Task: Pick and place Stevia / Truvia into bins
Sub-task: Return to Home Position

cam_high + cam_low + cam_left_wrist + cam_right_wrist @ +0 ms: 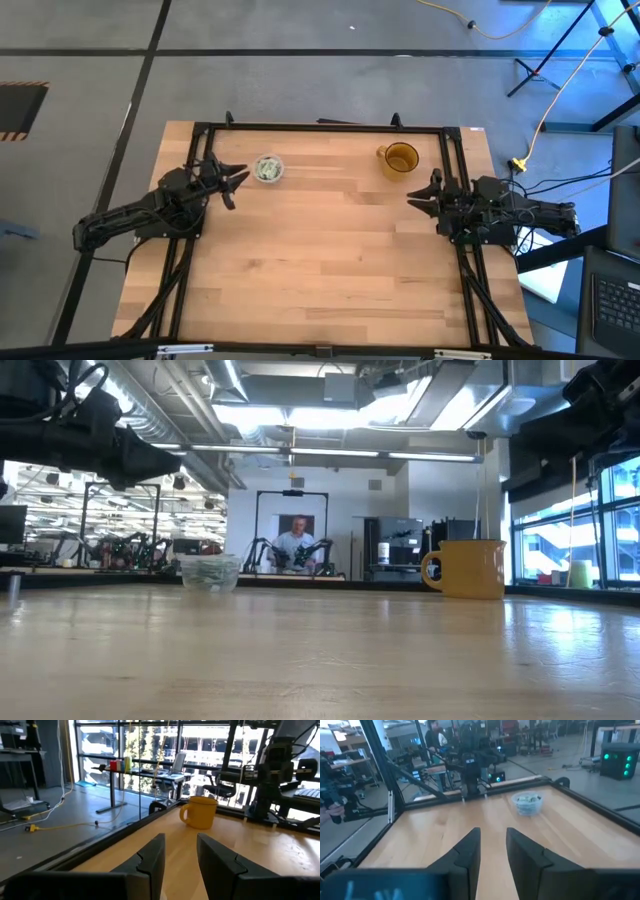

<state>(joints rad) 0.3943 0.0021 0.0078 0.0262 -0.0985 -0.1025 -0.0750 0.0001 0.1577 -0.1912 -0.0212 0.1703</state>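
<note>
Left of frame, the left arm (150, 212) has its jaws released and empty. A small clear plastic cup (268, 169) on the wooden tabletop (320, 270) holds green-and-white paper sachets (526, 799). Upper right stands an amber-yellow handled mug (400, 160). The right arm (505, 212) also has its jaws released.

Clear cup (210, 573), amber mug (468, 568) well apart on tbl (320, 660)

From overhead we look straight down on the whole worktop (320, 260); at surface height we look level across it. Our left wrist camera faces across to the amber mug (200, 811), our right to the clear cup (527, 803), both also seen overhead.
</note>
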